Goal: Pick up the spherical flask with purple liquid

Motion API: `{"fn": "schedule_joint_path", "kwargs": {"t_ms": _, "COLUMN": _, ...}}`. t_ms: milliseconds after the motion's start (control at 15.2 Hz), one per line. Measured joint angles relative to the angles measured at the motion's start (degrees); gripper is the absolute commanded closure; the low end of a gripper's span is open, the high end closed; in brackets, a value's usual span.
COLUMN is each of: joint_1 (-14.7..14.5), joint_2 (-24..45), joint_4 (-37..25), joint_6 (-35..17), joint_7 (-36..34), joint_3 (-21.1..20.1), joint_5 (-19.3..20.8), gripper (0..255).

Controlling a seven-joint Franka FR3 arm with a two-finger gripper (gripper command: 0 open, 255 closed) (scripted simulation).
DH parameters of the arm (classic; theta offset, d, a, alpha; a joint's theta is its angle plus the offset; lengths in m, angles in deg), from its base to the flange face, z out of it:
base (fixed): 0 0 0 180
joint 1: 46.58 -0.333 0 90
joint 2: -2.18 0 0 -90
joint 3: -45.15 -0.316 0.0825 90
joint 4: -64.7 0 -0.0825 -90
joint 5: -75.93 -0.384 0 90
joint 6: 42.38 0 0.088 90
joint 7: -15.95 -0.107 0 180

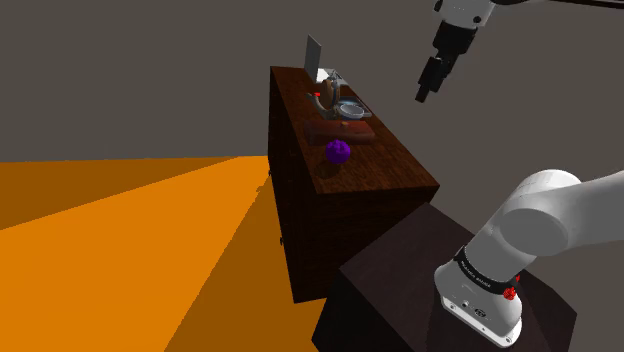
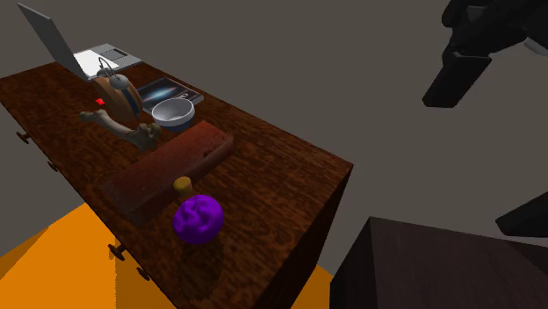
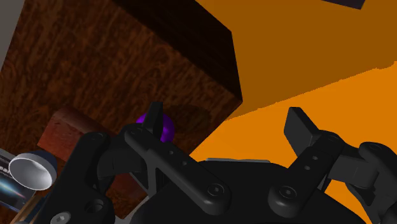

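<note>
Surface (image 2: 281, 167): dk wood cabinet w/ knobs, orange floor (image 2: 53, 255) below. Second exterior view, L to R: open laptop (image 2: 61, 44) at far corner; brown alarm clock; pale bowl (image 2: 173, 112); reddish board (image 2: 167, 167) lying flat at bowl's 6 o'clock; spherical flask (image 2: 198, 219), purple, w/ tan stopper (image 2: 183, 184), on surface at board's 5 o'clock, just beside it, nr front edge. Claw (image 2: 457, 79): black, in air at flask's 2 o'clock, well apart. Wrist view: fingers (image 3: 299, 127) spread wide, nothing btwn them; flask seen past one finger, untouched.
</note>
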Motion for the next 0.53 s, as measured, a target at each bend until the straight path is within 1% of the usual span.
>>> {"fn": "schedule_joint_path", "kwargs": {"t_ms": 66, "joint_1": 0.0, "joint_2": 0.0, "joint_4": 0.0, "joint_6": 0.0, "joint_7": 0.0, "joint_3": 0.0, "joint_5": 0.0, "gripper": 0}}
{"fn": "schedule_joint_path", "kwargs": {"t_ms": 198, "joint_1": 0.12, "joint_2": 1.98, "joint_4": 0.19, "joint_6": -2.3, "joint_7": 0.5, "joint_3": 0.6, "joint_5": 0.36, "gripper": 0}}
{"fn": "schedule_joint_path", "kwargs": {"t_ms": 528, "joint_1": 0.52, "joint_2": 9.46, "joint_4": 0.86, "joint_6": -11.05, "joint_7": 2.18, "joint_3": 2.68, "joint_5": 1.41, "gripper": 0}}
